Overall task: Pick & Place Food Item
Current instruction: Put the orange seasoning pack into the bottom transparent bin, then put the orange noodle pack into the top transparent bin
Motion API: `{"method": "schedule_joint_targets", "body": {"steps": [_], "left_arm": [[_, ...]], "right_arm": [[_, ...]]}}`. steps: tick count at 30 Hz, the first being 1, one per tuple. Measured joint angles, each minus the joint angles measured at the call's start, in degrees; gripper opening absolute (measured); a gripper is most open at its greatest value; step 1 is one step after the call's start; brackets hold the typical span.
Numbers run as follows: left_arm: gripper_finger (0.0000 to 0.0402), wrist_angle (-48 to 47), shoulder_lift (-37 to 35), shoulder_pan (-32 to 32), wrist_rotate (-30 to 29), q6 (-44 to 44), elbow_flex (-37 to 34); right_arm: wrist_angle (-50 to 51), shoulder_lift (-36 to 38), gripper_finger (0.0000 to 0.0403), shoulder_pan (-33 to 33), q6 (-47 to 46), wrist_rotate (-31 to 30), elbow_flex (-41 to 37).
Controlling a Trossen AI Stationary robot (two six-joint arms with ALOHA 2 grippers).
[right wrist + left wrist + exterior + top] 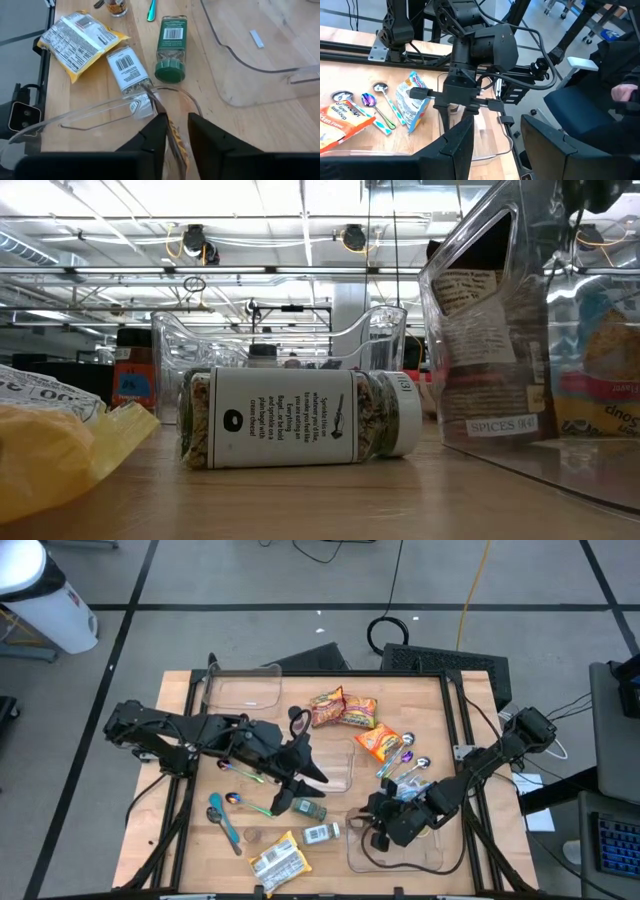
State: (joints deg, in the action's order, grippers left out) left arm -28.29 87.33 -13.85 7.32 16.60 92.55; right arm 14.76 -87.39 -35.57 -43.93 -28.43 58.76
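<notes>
Right gripper hangs over the clear container by the bench's right edge, fingers narrowly apart around a thin orange packet; whether they grip it, I cannot tell. Left gripper waits mid-bench, half-open, empty.

Matt wood table, clear glossy plastic bins, shiny foil snack pkts, paper-labelled spice jar.
</notes>
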Motion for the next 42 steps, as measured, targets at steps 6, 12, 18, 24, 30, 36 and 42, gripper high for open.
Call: {"method": "schedule_joint_targets", "body": {"steps": [6,12,18,24,30,36,42], "left_arm": [[0.017,0.0,0.0,0.0,0.0,0.0,0.0],[0.017,-0.2,-1.7,0.5,0.1,0.0,0.0],[0.017,-0.1,-5.7,1.2,0.0,0.0,0.0],[0.017,6.4,-9.9,0.3,-2.2,-4.9,0.0],[0.017,13.4,-12.2,-1.5,-5.9,-13.3,0.0],[0.017,14.7,-12.5,-1.2,-5.9,-14.6,-0.1],[0.017,14.9,-12.5,-0.4,-5.9,-13.3,-3.0]], "right_arm": [[-0.2,1.5,0.0114,0.2,-0.1,2.5,0.0],[0.0,6.4,0.012,0.4,1.7,3.0,0.0],[-0.3,12.7,0.0117,1.5,4.0,2.7,0.0],[-1.3,17.7,0.0121,3.7,4.4,-3.3,0.0],[-8.8,20.9,0.0117,6.0,10.8,-4.6,0.0],[-17.3,23.5,0.0118,6.8,19.9,-4.6,0.0],[-19.0,26.2,0.0115,7.0,23.7,-4.8,0.0]]}}
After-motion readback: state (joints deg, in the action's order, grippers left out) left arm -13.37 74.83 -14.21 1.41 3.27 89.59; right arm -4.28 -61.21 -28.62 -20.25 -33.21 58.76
